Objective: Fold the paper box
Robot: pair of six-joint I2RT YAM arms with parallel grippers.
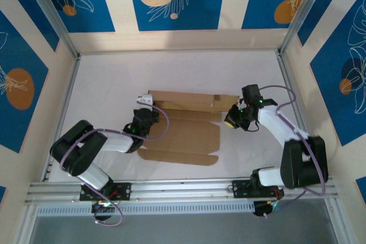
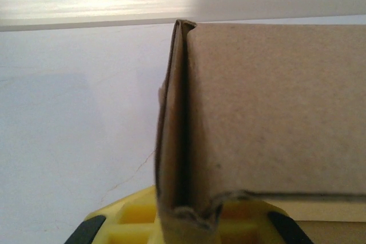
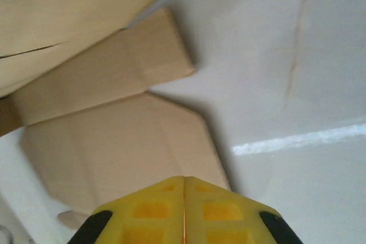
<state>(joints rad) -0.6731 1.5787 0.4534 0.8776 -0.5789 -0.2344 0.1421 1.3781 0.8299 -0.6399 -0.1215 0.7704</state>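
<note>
The paper box (image 1: 183, 132) lies mostly flat in the middle of the white table, a brown cardboard sheet whose far panel is folded up along the back. My left gripper (image 1: 151, 118) is at its left end, shut on a doubled-over cardboard flap (image 2: 171, 141) that stands upright between the yellow fingers (image 2: 131, 221). My right gripper (image 1: 230, 122) hovers at the box's right end. Its yellow jaws are shut together on nothing (image 3: 184, 198), just above a flat side flap (image 3: 114, 152) and beside a smaller raised tab (image 3: 114, 67).
The aluminium rail (image 1: 183, 190) with both arm bases runs along the near edge. Tall blue and cream patterned walls and metal posts (image 1: 280, 50) close in the table on three sides. Bare white table surface (image 1: 108, 84) lies to the left and behind the box.
</note>
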